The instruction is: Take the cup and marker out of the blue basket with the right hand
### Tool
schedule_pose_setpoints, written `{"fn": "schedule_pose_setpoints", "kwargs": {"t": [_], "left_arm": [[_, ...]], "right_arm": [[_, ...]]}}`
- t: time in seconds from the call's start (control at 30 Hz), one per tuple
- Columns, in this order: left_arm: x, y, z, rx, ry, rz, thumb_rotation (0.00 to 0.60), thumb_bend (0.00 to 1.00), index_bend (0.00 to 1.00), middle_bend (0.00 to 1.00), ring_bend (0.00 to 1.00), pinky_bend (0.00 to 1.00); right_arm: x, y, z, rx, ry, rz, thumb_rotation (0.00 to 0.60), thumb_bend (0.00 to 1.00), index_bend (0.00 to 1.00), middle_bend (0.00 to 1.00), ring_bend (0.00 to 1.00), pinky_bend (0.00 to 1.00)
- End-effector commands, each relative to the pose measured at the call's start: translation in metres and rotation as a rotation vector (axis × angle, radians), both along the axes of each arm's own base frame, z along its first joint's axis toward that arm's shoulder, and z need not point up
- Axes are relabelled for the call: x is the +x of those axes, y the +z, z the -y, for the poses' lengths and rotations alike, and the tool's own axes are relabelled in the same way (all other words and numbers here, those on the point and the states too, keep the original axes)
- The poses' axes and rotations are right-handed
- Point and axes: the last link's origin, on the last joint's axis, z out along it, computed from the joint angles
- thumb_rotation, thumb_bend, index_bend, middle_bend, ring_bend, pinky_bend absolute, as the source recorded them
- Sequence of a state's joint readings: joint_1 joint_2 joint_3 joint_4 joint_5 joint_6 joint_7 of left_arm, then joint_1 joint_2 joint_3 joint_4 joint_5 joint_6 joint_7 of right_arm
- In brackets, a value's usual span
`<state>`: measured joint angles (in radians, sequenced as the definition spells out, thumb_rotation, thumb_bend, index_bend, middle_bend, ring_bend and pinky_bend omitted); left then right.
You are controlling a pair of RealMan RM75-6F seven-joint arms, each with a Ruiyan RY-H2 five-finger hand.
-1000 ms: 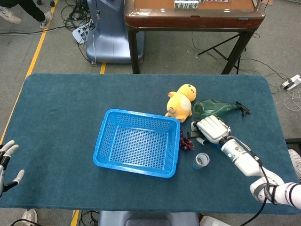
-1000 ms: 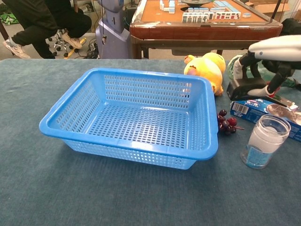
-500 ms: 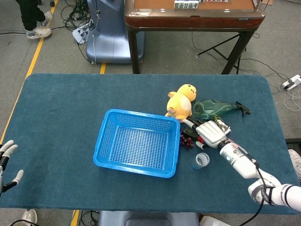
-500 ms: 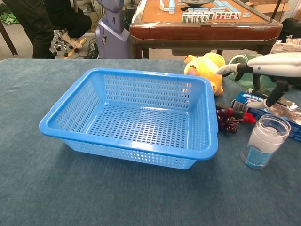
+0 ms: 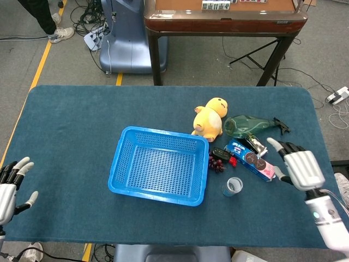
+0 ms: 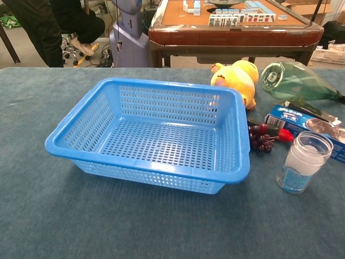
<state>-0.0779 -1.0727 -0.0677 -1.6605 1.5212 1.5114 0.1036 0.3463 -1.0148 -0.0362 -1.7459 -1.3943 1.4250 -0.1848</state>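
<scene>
The blue basket (image 5: pixel 159 172) (image 6: pixel 161 135) stands mid-table with nothing inside it. A clear cup (image 5: pixel 234 186) (image 6: pixel 304 162) stands upright on the cloth just right of the basket's front corner. The marker (image 5: pixel 224 155) (image 6: pixel 269 131), black with a red cap, lies beside the basket's right wall, next to dark grapes (image 5: pixel 215 164). My right hand (image 5: pixel 299 167) hovers open at the table's right side, well clear of both, its fingers spread. My left hand (image 5: pixel 11 188) is open at the table's front-left edge. Neither hand shows in the chest view.
A yellow plush duck (image 5: pixel 210 118) (image 6: pixel 237 78) sits behind the basket's right corner. A green glass bottle (image 5: pixel 248 125) (image 6: pixel 294 82) lies on its side to the right. A blue cookie box (image 5: pixel 250 159) (image 6: pixel 307 125) lies between the marker and my right hand.
My right hand let go of the marker beside the basket and drew back to the right, opening. The marker now lies by the grapes. My left hand shifted slightly.
</scene>
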Motion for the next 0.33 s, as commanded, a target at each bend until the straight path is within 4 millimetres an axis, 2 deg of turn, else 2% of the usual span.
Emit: {"fn": "schedule_pose_setpoints", "kwargs": {"t": [0.03, 0.2, 0.33], "left_arm": [[0.004, -0.004, -0.003, -0.012, -0.007, -0.001, 0.6, 0.31, 0.2, 0.11, 0.09, 0.1], [0.009, -0.006, -0.006, -0.018, -0.019, -0.003, 0.6, 0.31, 0.2, 0.11, 0.09, 0.1], [0.012, -0.008, -0.007, -0.025, -0.023, -0.007, 0.6, 0.31, 0.2, 0.11, 0.09, 0.1]], "right_arm": [[-0.021, 0.02, -0.055, -0.119, -0.101, -0.023, 0.6, 0.29, 0.17, 0.28, 0.28, 0.42], [-0.036, 0.025, -0.093, -0.187, -0.164, 0.001, 0.6, 0.29, 0.18, 0.29, 0.29, 0.43], [-0.039, 0.027, -0.103, -0.208, -0.171, 0.011, 0.6, 0.29, 0.18, 0.29, 0.29, 0.43]]}}
